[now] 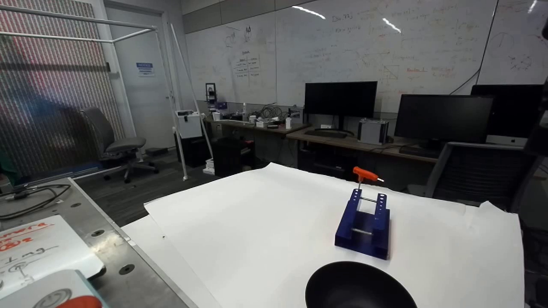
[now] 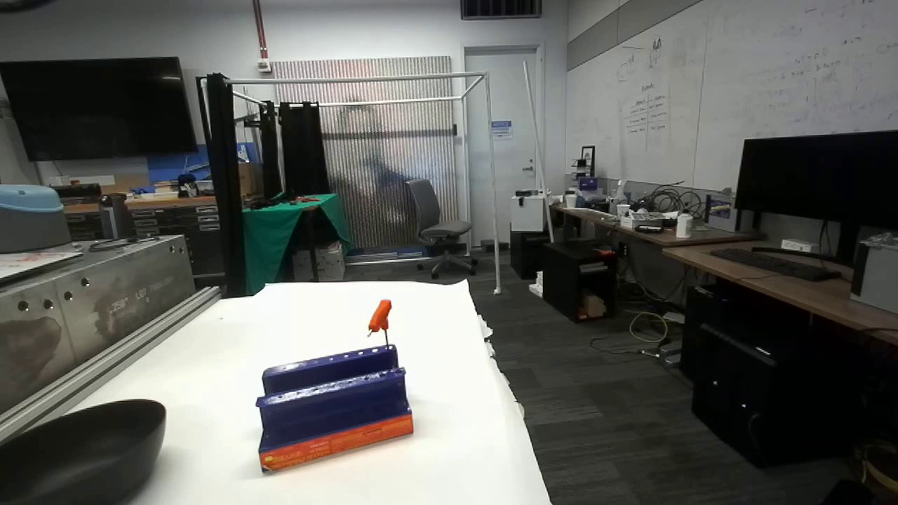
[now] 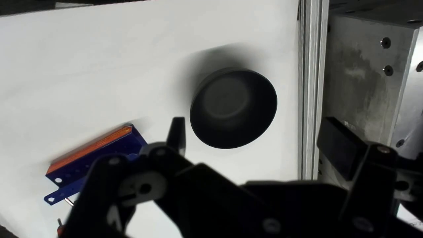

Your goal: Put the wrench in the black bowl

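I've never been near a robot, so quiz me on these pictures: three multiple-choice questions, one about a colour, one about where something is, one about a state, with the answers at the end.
1. What colour is the bowl?
A) Red
B) White
C) Black

2. Where is the wrench?
A) In the blue rack
B) In the bowl
C) Out of sight

3. What state is the gripper in?
A) Shut on the wrench
B) Open
C) Shut on nothing

Answers:
1 C: it looks black in all three views.
2 A: both exterior views show its shaft standing in the blue rack.
3 B: the wrist view shows it spread wide, with nothing held.
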